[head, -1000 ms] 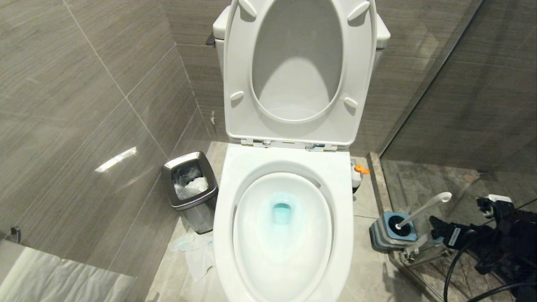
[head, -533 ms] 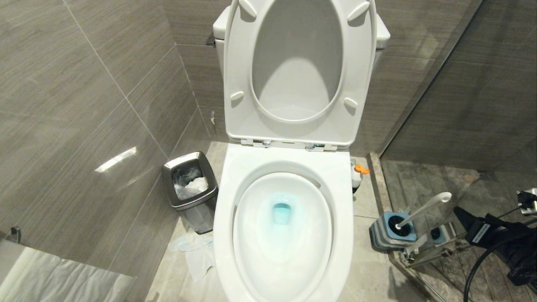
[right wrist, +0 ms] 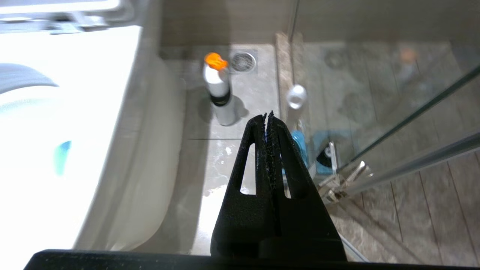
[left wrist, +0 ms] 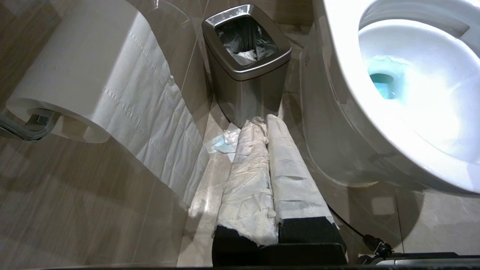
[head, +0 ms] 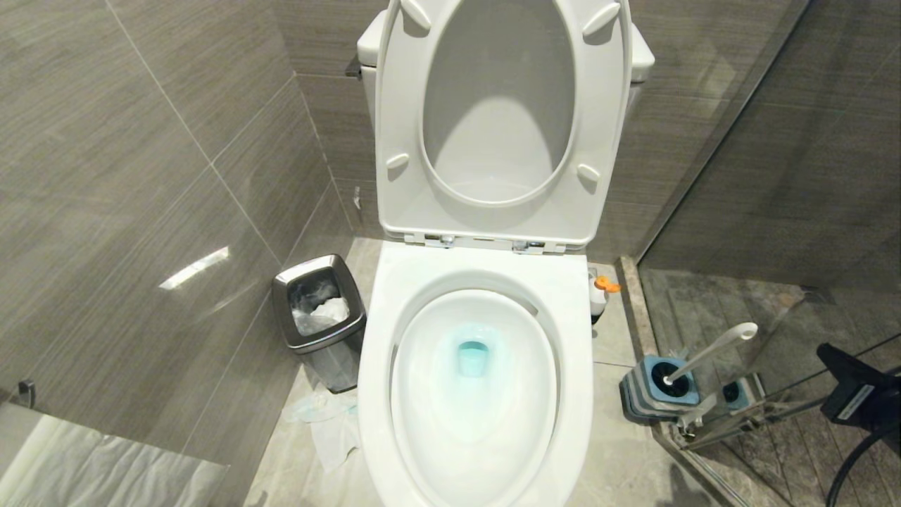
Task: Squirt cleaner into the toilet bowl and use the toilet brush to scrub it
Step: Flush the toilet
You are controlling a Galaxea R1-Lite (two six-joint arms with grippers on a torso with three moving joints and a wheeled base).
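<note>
**Inspector:** Room and floor first.

**Assistant:** Grey tiled walls, pale stone floor, a glass partition (head: 739, 141) along the right side. The toilet bowl (head: 574, 338) stands centred with seat and lid raised; teal-blue liquid sits in its drain. A steel bin (head: 320, 320) stands on the floor at its left flank, with crumpled tissue (head: 320, 415) on the floor in front of the bin.

**Inspector:** Task items?

**Assistant:** The cleaner (head: 600, 292) stands upright on the floor at the bowl's right rear corner. The toilet brush (head: 711, 348) leans in its holder (head: 644, 391), at the foot of the glass, on the bowl's right.

**Inspector:** Grippers?

**Assistant:** The right gripper (right wrist: 269, 116) hangs well above the floor, jaws pressed together on nothing, with brush and cleaner beyond its tips. The left gripper (left wrist: 267, 122), its fingers wrapped in white paper, is likewise pressed together beside the bowl's left flank.

**Inspector:** Differences between views?

**Assistant:** Only the left wrist and head views show the paper roll (left wrist: 75, 75) on its wall holder. Only the right wrist view shows the floor drain (right wrist: 243, 61). The head view shows just a dark part of the right arm at its right edge.
</note>
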